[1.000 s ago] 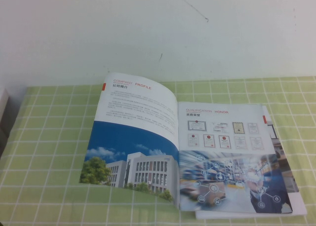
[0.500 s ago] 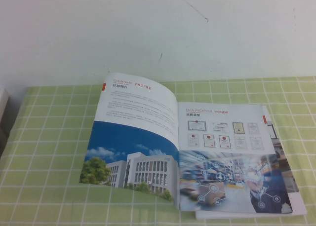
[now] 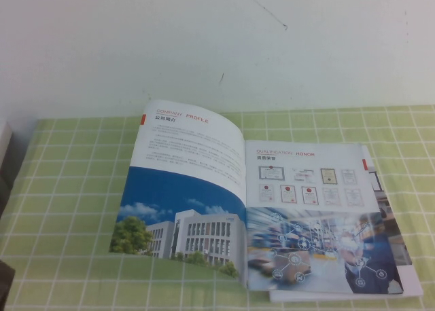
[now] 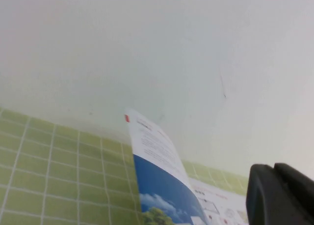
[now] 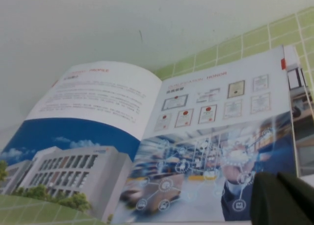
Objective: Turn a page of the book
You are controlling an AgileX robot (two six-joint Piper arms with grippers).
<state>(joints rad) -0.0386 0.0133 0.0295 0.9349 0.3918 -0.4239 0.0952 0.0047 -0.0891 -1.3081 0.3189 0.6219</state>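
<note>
The book (image 3: pixel 258 216) lies open on the green checked cloth, in the middle and right of the high view. Its left page, "COMPANY PROFILE" (image 3: pixel 183 189), arches up with a white building under blue sky. The right page, "QUALIFICATION HONOR" (image 3: pixel 312 216), lies flat with certificate thumbnails over a bluish network photo. My left gripper (image 4: pixel 282 195) hangs left of the book, above the cloth, and sees the arched page edge-on (image 4: pixel 157 171). A dark part of the left arm (image 3: pixel 5 284) shows at the bottom left corner. My right gripper (image 5: pixel 284 200) hovers over the page's near right corner (image 5: pixel 221 151), holding nothing.
The green checked cloth (image 3: pixel 68 209) covers the table up to a white wall (image 3: pixel 217 46) behind. A grey object (image 3: pixel 3 155) sits at the far left edge. More pages and the white back cover (image 3: pixel 401 257) stick out under the right page.
A dark part of the left arm has come into the bottom left corner of the high view. The book and its pages have not moved.
</note>
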